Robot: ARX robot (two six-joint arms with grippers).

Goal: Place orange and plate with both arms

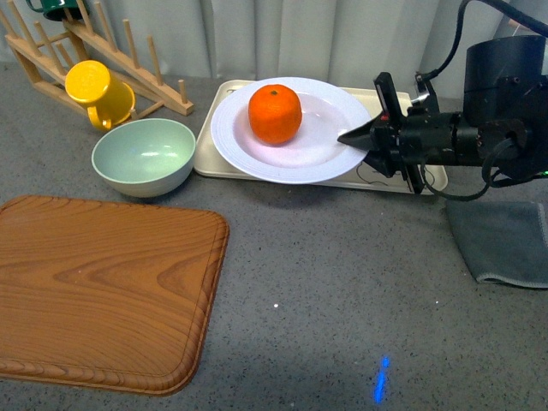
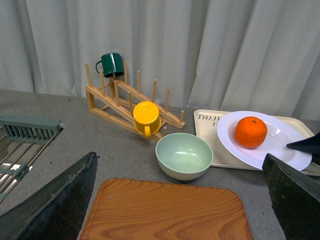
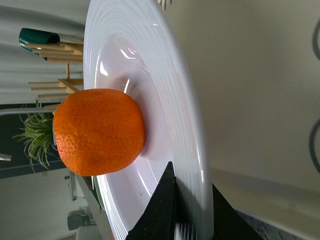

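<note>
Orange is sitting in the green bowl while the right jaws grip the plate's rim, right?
Not quite. The orange sits on the plate, not in the green bowl, as the front view shows. The right jaws do grip the plate's rim.

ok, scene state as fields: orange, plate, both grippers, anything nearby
orange: sitting on the plate, nothing gripping it
plate: over the cream tray, right rim between the right gripper's fingers
right gripper: shut on the plate rim
left gripper: open, holding nothing
nearby: green bowl, wooden board
</note>
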